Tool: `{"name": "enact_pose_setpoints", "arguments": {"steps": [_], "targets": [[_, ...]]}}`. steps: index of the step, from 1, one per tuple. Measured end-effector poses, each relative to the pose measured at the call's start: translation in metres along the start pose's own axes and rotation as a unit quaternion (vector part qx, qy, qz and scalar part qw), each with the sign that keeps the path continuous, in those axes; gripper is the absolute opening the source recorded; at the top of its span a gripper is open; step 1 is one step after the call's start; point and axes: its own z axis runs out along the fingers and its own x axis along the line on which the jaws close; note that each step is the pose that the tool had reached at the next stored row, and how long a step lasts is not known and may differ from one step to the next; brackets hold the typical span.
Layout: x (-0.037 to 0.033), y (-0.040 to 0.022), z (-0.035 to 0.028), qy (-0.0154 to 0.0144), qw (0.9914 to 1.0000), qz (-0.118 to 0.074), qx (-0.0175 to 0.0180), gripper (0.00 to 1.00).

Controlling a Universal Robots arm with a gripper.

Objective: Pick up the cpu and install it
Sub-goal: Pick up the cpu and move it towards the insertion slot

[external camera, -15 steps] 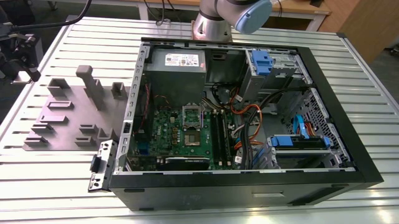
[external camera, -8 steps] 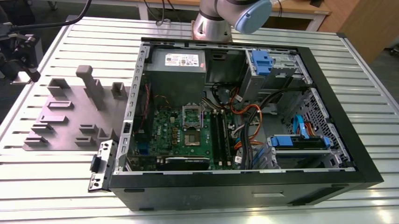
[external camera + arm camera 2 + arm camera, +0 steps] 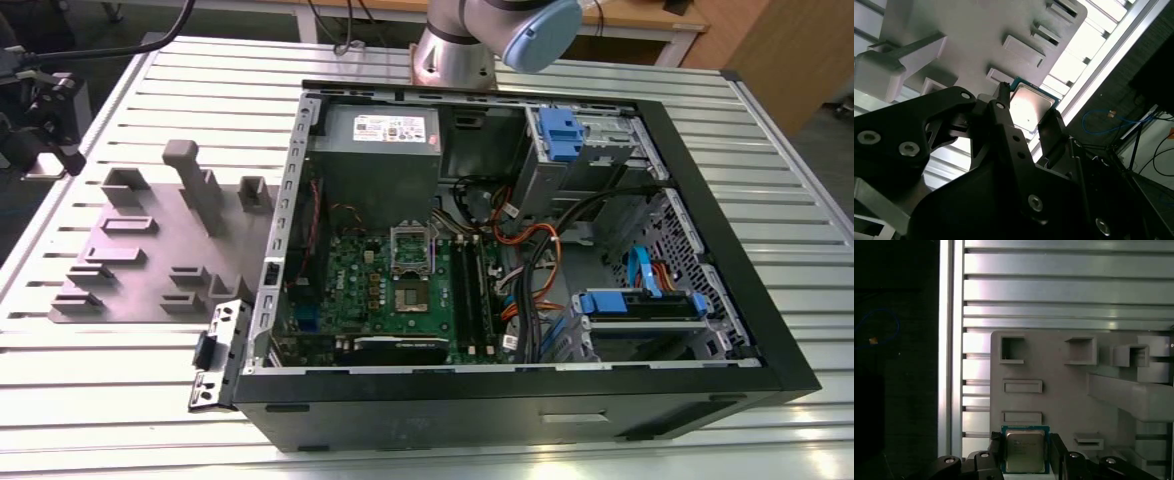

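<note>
Half the job at most is in hand, and none of the install is done. In the first wrist view your gripper [image 3: 1025,439] has its two black fingers [image 3: 995,452] set hard against opposite edges of the small, flat, square cpu [image 3: 1025,452] with the pale silver-grey metal top and green rim. I read that as a closed grasp on the chip.

The cpu is held up near the edge of the grey plastic fixture plate [image 3: 1054,405] with its moulded pockets and upright blocks, close to the side of the ribbed aluminium tabletop [image 3: 160,400]. The chip is held clear of the plate and no longer rests on it.

In the exterior view the plate [image 3: 147,255] lies towards the exterior view's left, right beside the open black computer case [image 3: 534,420]. Inside the case, the green circuit board [image 3: 360,290] shows its square socket [image 3: 411,292], and the silver metal bracket frame [image 3: 411,243] is just beside it. The socket looks unfilled to me, so carrying the chip over and seating it is all left to do.
</note>
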Motion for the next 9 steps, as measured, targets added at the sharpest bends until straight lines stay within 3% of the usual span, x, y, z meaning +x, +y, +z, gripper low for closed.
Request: {"name": "enact_pose_setpoints", "arguments": {"steps": [9], "targets": [[0.0000, 0.0000, -0.0011, 0.0001, 1.00000, 0.000, 0.0000, 0.47]]}}
